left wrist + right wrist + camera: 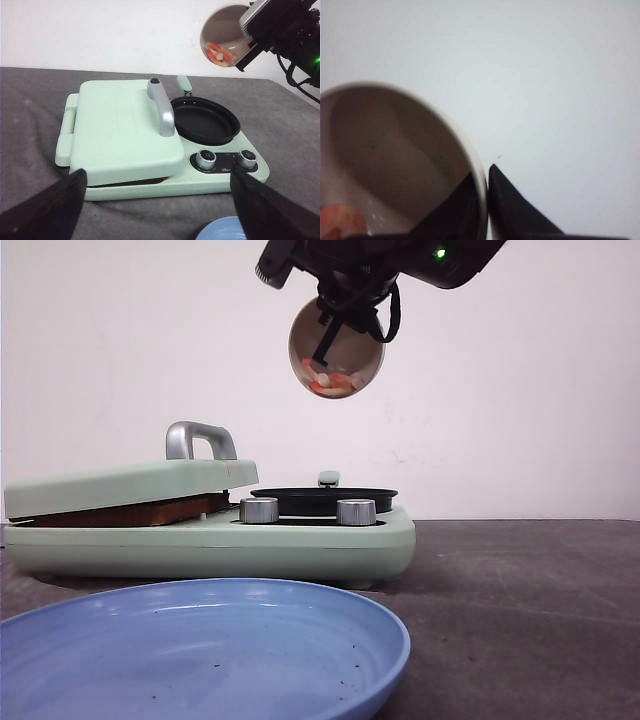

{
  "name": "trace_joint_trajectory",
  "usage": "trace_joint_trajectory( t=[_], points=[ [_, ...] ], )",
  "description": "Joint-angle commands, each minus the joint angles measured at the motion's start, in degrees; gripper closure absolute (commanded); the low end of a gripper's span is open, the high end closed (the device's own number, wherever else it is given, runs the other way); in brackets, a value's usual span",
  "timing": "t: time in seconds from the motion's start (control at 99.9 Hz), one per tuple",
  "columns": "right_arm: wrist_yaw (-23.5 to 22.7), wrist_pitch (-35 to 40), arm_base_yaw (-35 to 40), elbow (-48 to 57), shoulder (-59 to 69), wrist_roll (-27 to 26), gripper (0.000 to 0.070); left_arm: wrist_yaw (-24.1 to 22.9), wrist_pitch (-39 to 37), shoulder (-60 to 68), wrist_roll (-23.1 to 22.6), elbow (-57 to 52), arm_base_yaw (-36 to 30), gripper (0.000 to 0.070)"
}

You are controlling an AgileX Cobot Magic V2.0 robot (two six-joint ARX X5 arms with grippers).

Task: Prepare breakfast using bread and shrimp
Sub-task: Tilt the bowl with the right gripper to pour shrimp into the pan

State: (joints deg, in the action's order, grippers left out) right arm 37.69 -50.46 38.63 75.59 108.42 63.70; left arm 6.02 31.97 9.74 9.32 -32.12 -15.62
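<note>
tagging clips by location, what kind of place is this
Probably a lab or test bench staged as a kitchen: a mint-green breakfast maker and a blue plate sit on a dark grey table against a bare white wall, while the right gripper holds a bowl of shrimp.

Plain white wall (520,390); dark grey tabletop (520,580).

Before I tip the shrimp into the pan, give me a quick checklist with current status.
1. Right gripper pinching the bowl rim: ok.
2. Shrimp still in the tilted bowl: ok.
3. Bowl above the black pan: ok in front view; depth alignment cannot tell.
4. Pan empty: ok.
5. Lid down over the bread: ok, brown edge shows underneath.
6. Left gripper open and back from the pan: ok.
</note>
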Motion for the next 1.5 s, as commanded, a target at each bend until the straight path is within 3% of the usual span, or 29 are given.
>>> trace_joint_trajectory(
  t=[0.0,0.25,0.36,0.6,1.161,1.291,1.491],
  points=[
    [0.3,-3.0,0.6,0.0,0.7,-5.1,0.07,0.4,-0.4,0.0,-0.9,-0.2,-0.1,0.0188],
    [-0.6,-19.8,1.0,-10.6,0.7,-12.0,0.07,1.0,-0.3,0.0,-1.1,-0.2,-0.1,0.0188],
    [-2.8,-28.2,0.9,-15.6,0.7,-17.4,0.07,1.6,-0.3,0.0,-1.2,-0.2,-0.1,0.0188],
    [-9.3,-26.4,-1.4,-19.5,1.8,-32.5,0.07,2.0,-0.4,0.0,-1.2,-0.2,-0.1,0.0188],
    [-9.1,-27.3,-3.3,-19.5,3.3,-33.8,0.07,2.1,-0.3,0.0,-1.4,-0.1,-0.1,0.0189],
    [-7.3,-26.9,-3.2,-19.5,3.0,-36.1,0.07,2.1,-0.3,0.0,-1.4,0.0,-0.1,0.0189],
    [-5.7,-15.8,-3.2,-19.4,-1.7,-41.6,0.07,2.1,-0.3,0.0,-1.4,0.0,-0.1,0.0189]
  ],
)
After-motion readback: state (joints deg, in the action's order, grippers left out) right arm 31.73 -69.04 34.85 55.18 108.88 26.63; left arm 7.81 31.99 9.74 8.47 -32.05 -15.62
